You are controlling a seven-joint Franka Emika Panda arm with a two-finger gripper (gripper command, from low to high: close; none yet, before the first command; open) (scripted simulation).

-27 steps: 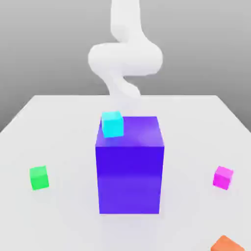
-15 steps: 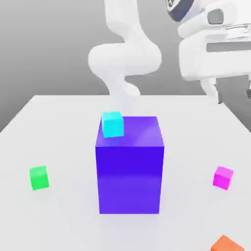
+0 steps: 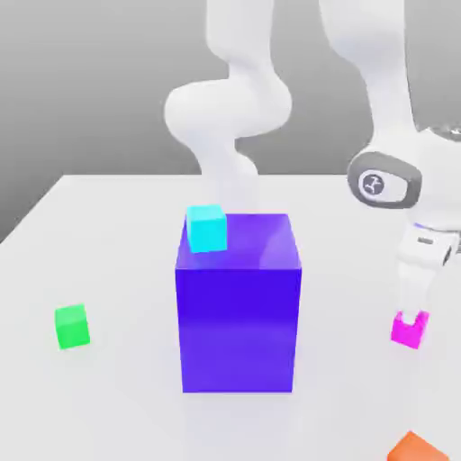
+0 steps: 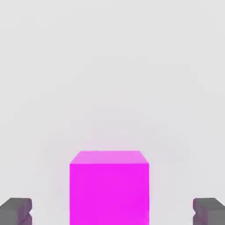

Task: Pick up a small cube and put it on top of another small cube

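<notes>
Open end effector straddles the pink cube

The end effector point(image 4: 112, 212) is wide open, its two fingertips point(image 4: 16, 212) set well apart. In the hand view the pink cube point(image 4: 109, 193) sits between them, with a strip of pale worktop point(image 4: 110, 79) showing between the cube and each fingertip. Neither fingertip touches it, so the end effector holds nothing.

In the exterior view the arm point(image 3: 387, 81) reaches down at the exterior view's right, and the end effector is low over the pink cube, overlapping its upper part from this side. The cube rests on the worktop.

The green cube point(image 3: 72, 327), about the same size as the pink one, sits on the worktop at the exterior view's left, well apart from the end effector. Between the two stands a large purple block point(image 3: 238, 329), with a cyan cube point(image 3: 207, 229) on its top, near the corner at the far left in the exterior view. An orange block point(image 3: 417, 448) lies at the near edge of the exterior view, toward its right, partly cut off.
</notes>
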